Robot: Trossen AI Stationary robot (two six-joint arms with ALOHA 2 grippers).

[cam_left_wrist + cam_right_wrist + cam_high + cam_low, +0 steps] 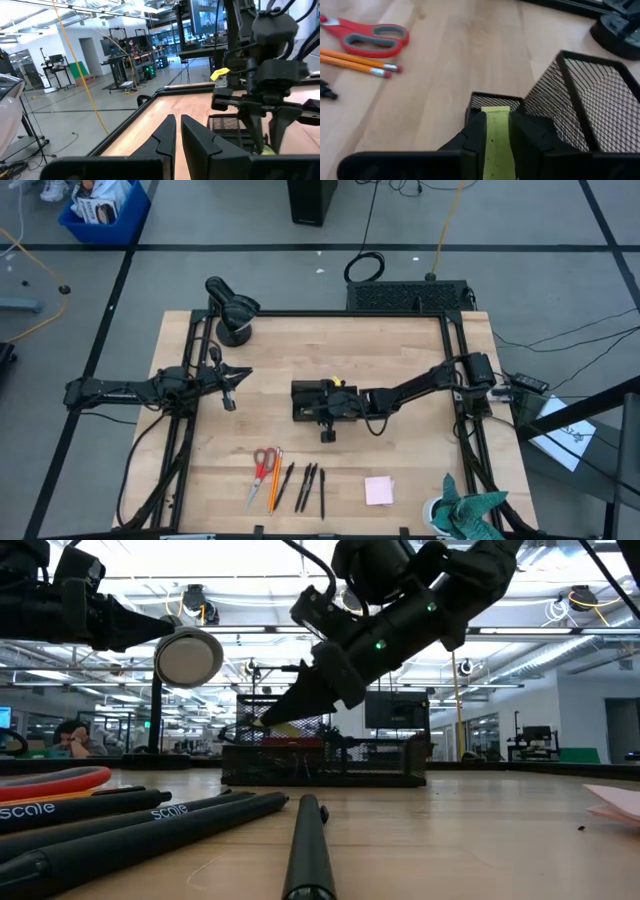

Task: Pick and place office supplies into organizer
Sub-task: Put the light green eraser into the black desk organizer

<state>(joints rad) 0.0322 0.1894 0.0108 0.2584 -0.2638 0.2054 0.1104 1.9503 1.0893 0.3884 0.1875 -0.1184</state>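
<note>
The black mesh organizer (303, 401) stands at the table's middle. My right gripper (330, 406) reaches over it from the table's right, shut on a small yellow piece (496, 142), just above a small compartment (495, 101). My left gripper (231, 390) waits shut near the table's left edge, holding nothing. Along the near edge lie red-handled scissors (262, 464), two orange pencils (275, 479), thin black pens (306, 485) and a pink sticky-note pad (379, 490). A small black part of my right gripper shows just in front of the organizer. My right gripper pinches the yellow piece's flat sides (495, 131) between its two fingers. The piece lies along the fingers, its free end showing at their tips. The fingers slant down from the table's right side. The piece is lifted clear, above the organizer's small compartment.
A round black dome-shaped device (232, 314) stands at the far left corner. A teal-green plant in a white pot sits at the near right corner. Bare wood lies between the organizer and the row of supplies.
</note>
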